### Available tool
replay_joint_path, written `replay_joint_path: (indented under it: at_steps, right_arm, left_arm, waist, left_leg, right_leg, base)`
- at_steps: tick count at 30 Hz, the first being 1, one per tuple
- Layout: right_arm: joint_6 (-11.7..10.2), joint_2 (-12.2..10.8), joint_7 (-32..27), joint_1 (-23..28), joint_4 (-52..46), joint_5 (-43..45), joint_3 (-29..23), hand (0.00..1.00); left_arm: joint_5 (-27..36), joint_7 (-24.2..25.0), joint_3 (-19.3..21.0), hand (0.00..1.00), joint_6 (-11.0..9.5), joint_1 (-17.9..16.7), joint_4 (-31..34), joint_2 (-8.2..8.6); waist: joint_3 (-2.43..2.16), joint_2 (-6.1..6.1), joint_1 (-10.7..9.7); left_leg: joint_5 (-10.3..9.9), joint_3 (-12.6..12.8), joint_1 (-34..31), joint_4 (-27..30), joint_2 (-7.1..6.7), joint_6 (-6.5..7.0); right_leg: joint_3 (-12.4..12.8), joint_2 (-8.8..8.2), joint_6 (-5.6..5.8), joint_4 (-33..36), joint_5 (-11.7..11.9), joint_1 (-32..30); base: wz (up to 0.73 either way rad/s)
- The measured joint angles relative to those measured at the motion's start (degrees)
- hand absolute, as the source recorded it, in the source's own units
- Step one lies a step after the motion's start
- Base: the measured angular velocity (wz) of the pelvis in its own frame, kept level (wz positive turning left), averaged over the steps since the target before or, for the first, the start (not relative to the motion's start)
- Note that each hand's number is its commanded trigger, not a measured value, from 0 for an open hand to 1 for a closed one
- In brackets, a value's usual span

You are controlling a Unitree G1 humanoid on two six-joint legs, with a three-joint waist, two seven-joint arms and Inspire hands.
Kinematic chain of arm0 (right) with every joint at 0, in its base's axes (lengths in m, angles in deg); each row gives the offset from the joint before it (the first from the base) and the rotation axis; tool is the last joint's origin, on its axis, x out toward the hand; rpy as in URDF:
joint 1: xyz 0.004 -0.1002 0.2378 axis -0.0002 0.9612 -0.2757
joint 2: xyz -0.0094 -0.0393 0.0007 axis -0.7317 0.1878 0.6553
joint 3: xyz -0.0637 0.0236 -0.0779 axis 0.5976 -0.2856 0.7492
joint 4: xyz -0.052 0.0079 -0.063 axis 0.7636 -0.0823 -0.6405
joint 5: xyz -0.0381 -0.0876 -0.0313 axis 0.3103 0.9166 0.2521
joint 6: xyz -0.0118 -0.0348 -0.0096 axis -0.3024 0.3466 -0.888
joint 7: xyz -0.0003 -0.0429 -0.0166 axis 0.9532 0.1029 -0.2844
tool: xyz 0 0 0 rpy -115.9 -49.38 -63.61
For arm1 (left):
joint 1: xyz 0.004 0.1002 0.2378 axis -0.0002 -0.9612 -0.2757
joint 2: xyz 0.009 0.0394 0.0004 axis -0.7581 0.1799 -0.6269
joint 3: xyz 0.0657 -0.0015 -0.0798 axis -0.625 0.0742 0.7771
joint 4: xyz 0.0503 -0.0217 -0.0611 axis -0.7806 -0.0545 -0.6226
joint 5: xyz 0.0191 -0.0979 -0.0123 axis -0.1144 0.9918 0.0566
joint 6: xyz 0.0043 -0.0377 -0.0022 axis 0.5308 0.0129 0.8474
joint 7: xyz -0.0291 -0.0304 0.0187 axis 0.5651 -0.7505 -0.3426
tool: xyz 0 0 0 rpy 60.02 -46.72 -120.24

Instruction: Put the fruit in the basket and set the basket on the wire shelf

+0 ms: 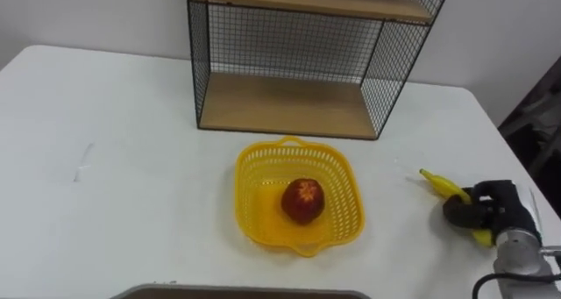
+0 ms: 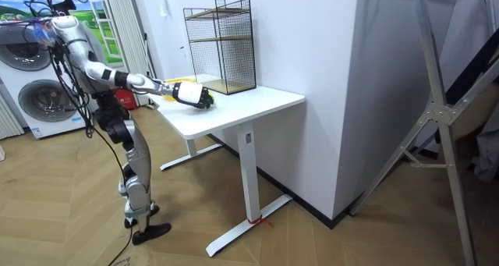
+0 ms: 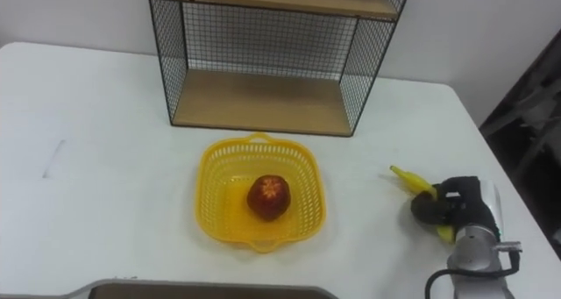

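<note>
Right, left eye view first: R hand (image 1: 486, 208) is at the far R of the white tabletop (image 1: 114, 176), its dark fingers (image 1: 456, 215) curled round a yellow curved banana (image 1: 441, 186). The banana's stem end pokes out past the fingers on the shelf side, and its other end peeps out just under them. Can't tell if it's lifted or lying on the top. A yellow plastic lattice basket (image 1: 251, 180) lies well to the L of the fingers, not touching them, w/ a round red fruit (image 1: 303, 200) in its middle. A black wire shelf w/ wooden boards (image 1: 289, 106) stands just beyond the basket, further from the fingers & to their L.

Room view: robot stands upright at the table's end on the room view's left, R arm stretched out over the top. The hand is a dark shape at the arm's tip, too small to read the fingers. The shelf is beyond the fingers, at the wall side. A white washing machine (image 2: 31, 94) is behind the robot, and the floor is wood planks (image 2: 312, 235).

Right eye view: same layout. Fingers are wrapped on the banana, its stem tip angled up & L from them. The basket w/ the red fruit is to their L, w/ a strip of tabletop between. The shelf is past both.
</note>
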Motion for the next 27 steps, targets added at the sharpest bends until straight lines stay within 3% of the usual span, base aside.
replay_joint_path:
  at_steps: [3,6,10,13,19,27]
  right_arm:
    - [0.23,-2.43,1.99,4.97,-10.26,-8.96,3.08,1.00]
    - [0.19,-2.90,3.81,5.52,-15.16,-16.32,6.78,1.00]
    - [-0.52,-2.94,5.61,5.32,-19.15,-23.40,7.81,1.00]
    - [-1.34,-2.94,5.86,5.28,-19.83,-27.30,7.82,1.00]
    - [-1.65,-2.95,7.20,5.28,-26.69,-29.32,7.18,1.00]
    - [-2.96,-2.92,7.39,5.05,-35.53,-27.18,7.31,1.00]
  left_arm:
    - [-0.13,0.11,-0.08,0.00,-1.13,0.02,-0.01,0.50]
    - [0.03,0.17,-0.09,0.00,-2.18,0.05,0.00,0.96]
    - [0.24,0.15,-0.02,0.00,-2.97,-0.31,0.00,1.19]
    - [0.30,0.10,-0.10,0.00,-3.70,-0.69,-0.02,1.25]
    - [0.09,0.54,-0.15,0.00,-4.70,-0.62,-0.51,2.17]
    - [-0.14,1.64,-1.57,0.00,-4.82,-0.30,-0.50,2.12]
  waist:
    - [0.42,0.70,0.06]
    - [0.61,1.38,0.25]
    - [0.18,2.27,0.41]
    - [0.14,2.26,0.38]
    - [0.13,2.31,0.11]
    - [0.02,2.49,0.21]
  left_leg:
    - [0.00,0.33,-0.35,-0.04,-0.01,0.01]
    - [-0.02,0.39,-0.31,-0.12,-0.07,0.06]
    - [-0.01,0.17,-0.31,-0.19,-0.07,0.06]
    - [0.01,-0.06,-0.22,-0.09,-0.07,0.05]
    - [0.00,-0.04,-1.03,0.08,-0.08,0.06]
    - [0.00,-0.09,-1.31,0.38,-0.05,0.06]
  right_leg:
    - [0.26,0.00,0.00,0.02,0.00,-0.34]
    - [0.28,-0.08,0.01,-0.01,0.00,-0.40]
    - [0.24,-0.08,0.03,-0.09,-0.01,-0.26]
    - [0.19,-0.11,0.07,-0.10,-0.04,-0.04]
    - [0.20,-0.13,0.06,0.03,-0.03,-0.84]
    - [-0.35,-0.20,0.01,0.41,0.00,-1.39]
  base:
    - [-0.07]
    - [0.00]
    - [0.04]
    - [0.03]
    - [-0.02]
    - [0.00]
